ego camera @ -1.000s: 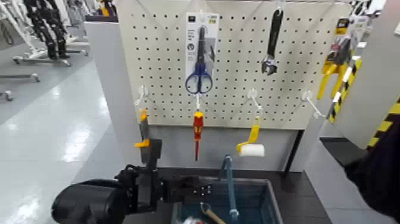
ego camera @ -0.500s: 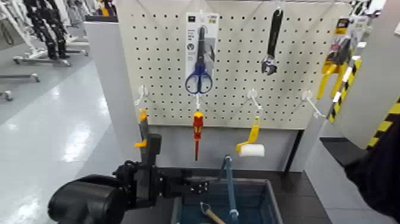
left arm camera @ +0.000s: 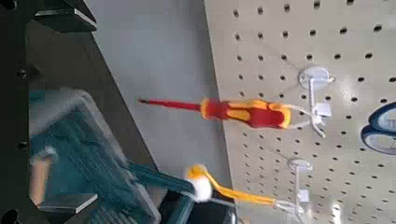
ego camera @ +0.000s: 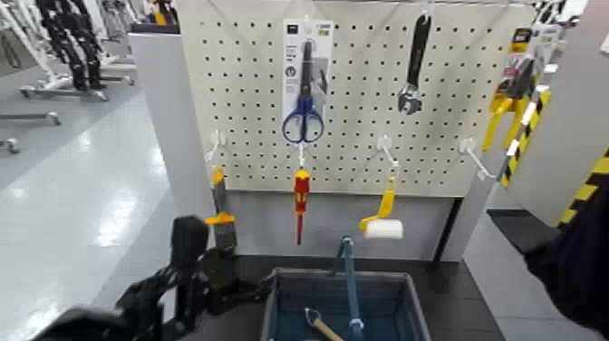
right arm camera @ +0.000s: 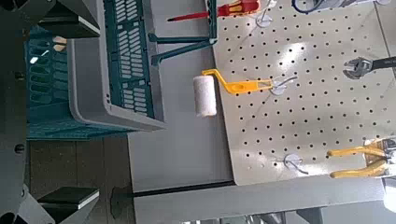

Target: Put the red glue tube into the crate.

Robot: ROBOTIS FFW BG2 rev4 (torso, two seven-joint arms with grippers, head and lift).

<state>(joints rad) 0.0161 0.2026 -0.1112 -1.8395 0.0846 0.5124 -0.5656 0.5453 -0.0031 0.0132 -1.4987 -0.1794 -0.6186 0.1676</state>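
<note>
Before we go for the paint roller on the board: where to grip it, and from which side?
I'd take the yellow handle of the roller, coming from the front. It hangs upright from a hook with its slim stem facing the robot, and the white sleeve juts sideways below, so a stem grip should avoid squashing it.

Looks past the right tool (right arm camera: 93,110), spread open, to the slatted crate (right arm camera: 131,107); takes in a yellow-handled roller (right arm camera: 205,96), an adjustable wrench (right arm camera: 360,67) and yellow-handled pliers (right arm camera: 366,159) by the pegboard (right arm camera: 308,112).
</note>
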